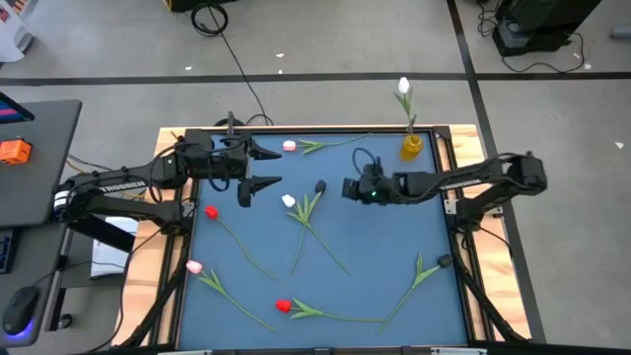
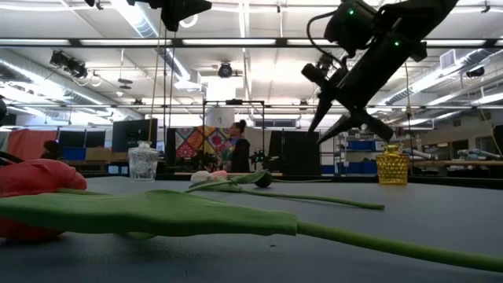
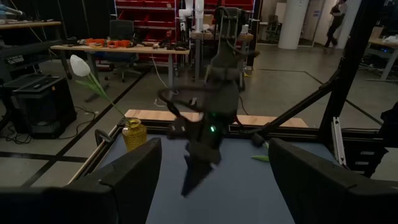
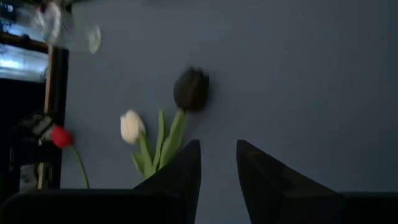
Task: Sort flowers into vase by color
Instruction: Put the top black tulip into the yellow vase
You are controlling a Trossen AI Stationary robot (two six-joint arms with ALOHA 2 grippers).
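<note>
Blue matting covers the table point(image 1: 394, 247) in the high view, with tulips scattered over it: a red one point(image 1: 211, 212) at left, a pink one point(image 1: 194, 266) nearer, another red point(image 1: 283, 307) at the near edge, a pink one point(image 1: 289, 146) at the far edge, and a white one point(image 1: 288, 201) and a black one point(image 1: 320, 185) lying together mid-table. Another black head point(image 1: 445, 261) lies to the right. A yellow vase point(image 1: 412, 147) at the far right corner already holds a white tulip point(image 1: 403, 87). The right gripper point(image 1: 347, 188) hangs just right of the black tulip, empty; the left gripper point(image 1: 264, 166), fingers spread wide, waits at the far left.

Low view: the right gripper point(image 2: 350, 118) sits well above the table, its fingers slightly apart and pinching nothing. A clear glass vase point(image 2: 144, 162) stands far left, the yellow vase point(image 2: 392, 165) far right.

Left wrist view: the left fingers point(image 3: 130, 174) stand wide apart, framing the right arm and the yellow vase point(image 3: 133, 133).

Right wrist view: the narrowly parted fingers point(image 4: 186, 165) point down beside the stems of the white tulip point(image 4: 130, 126) and black tulip point(image 4: 191, 88).

My read is that the reach for the next flower is in hand, likely the white one to join its match. That calls for descending onto one thin stem alone, clear of the crossed neighbour.
</note>
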